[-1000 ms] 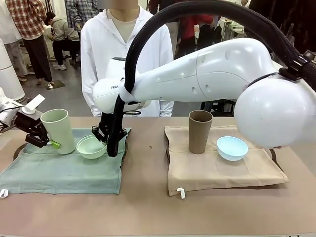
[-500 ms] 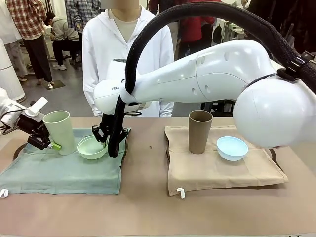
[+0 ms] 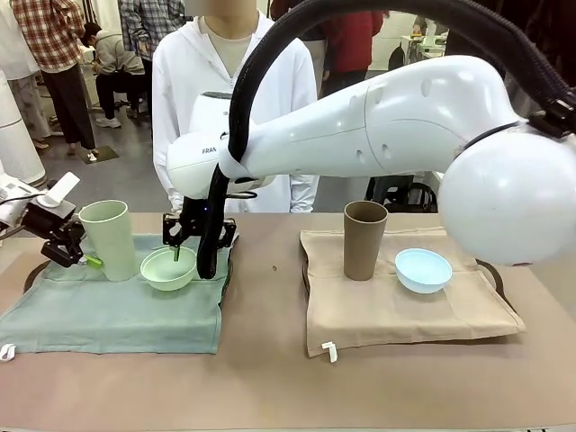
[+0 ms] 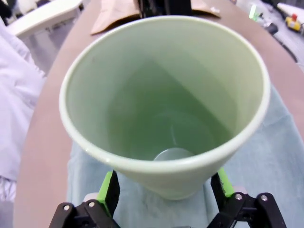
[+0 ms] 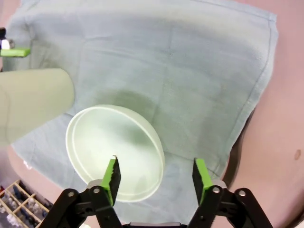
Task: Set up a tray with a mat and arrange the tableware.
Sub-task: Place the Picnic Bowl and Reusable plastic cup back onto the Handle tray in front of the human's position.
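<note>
A pale green cup (image 3: 108, 238) stands upright on the green mat (image 3: 117, 310). My left gripper (image 3: 74, 250) is open at its left side. In the left wrist view the cup (image 4: 166, 95) rises between the two green pads (image 4: 108, 191), which stand a little off its base. A pale green bowl (image 3: 168, 268) sits just right of the cup. My right gripper (image 3: 184, 236) hangs open above its far rim. In the right wrist view one finger is over the bowl (image 5: 111, 147), the other over the mat (image 5: 180, 71). The brown cup (image 3: 364, 239) and light blue bowl (image 3: 423, 270) stand on the beige mat (image 3: 396, 315).
Dark tray edges (image 3: 34, 273) show under the green mat, and another tray (image 3: 493, 270) lies under the beige one. A person in white (image 3: 225, 99) stands at the far side. The right arm (image 3: 360, 126) spans the table's middle. Bare tabletop (image 3: 270, 378) lies along the front.
My right gripper has opened, let go of the green bowl's rim and risen a little. My left gripper has opened wider around the green cup, which now stands free.
</note>
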Motion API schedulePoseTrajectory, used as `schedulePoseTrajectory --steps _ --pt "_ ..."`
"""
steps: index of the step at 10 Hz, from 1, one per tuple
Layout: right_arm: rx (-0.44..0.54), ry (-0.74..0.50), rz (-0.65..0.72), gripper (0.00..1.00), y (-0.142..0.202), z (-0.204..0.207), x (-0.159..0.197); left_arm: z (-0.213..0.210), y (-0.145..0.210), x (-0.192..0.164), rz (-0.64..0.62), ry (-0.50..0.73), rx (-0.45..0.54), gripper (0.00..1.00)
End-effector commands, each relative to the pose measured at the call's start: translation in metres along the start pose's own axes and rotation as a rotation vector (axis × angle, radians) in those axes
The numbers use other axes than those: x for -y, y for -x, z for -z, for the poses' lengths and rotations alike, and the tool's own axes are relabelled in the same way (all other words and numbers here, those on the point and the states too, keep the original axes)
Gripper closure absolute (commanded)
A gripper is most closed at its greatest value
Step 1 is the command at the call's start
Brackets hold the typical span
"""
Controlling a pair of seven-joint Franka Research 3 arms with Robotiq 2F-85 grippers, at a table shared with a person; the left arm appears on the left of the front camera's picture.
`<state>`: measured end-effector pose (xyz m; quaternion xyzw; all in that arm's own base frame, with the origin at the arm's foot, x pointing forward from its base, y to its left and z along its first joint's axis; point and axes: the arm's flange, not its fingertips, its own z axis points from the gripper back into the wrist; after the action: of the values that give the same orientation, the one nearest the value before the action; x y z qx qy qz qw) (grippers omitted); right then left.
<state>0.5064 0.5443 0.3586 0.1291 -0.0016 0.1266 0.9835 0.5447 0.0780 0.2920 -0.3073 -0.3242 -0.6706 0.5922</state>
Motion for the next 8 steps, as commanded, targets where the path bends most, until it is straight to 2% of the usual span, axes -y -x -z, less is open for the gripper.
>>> schedulePoseTrajectory --steps 1,3,6,7,8 --pt "0.025 0.047 0.0 0.2 0.016 -0.012 0.004 -0.013 -0.008 0.007 -0.036 0.004 -0.121 0.0" --pt "0.026 0.067 -0.006 0.0 0.026 -0.021 0.006 -0.024 -0.02 0.017 -0.041 0.01 -0.197 0.0" --pt "0.037 0.144 0.009 0.0 0.05 -0.047 0.007 -0.046 -0.053 0.042 -0.09 0.047 -0.321 0.0" --pt "0.023 0.187 0.014 0.0 0.062 -0.059 0.007 -0.049 -0.076 0.059 -0.154 -0.014 -0.389 0.0" --pt "0.011 0.211 0.014 0.0 0.07 -0.072 0.008 -0.049 -0.1 0.07 -0.245 -0.148 -0.493 0.0"
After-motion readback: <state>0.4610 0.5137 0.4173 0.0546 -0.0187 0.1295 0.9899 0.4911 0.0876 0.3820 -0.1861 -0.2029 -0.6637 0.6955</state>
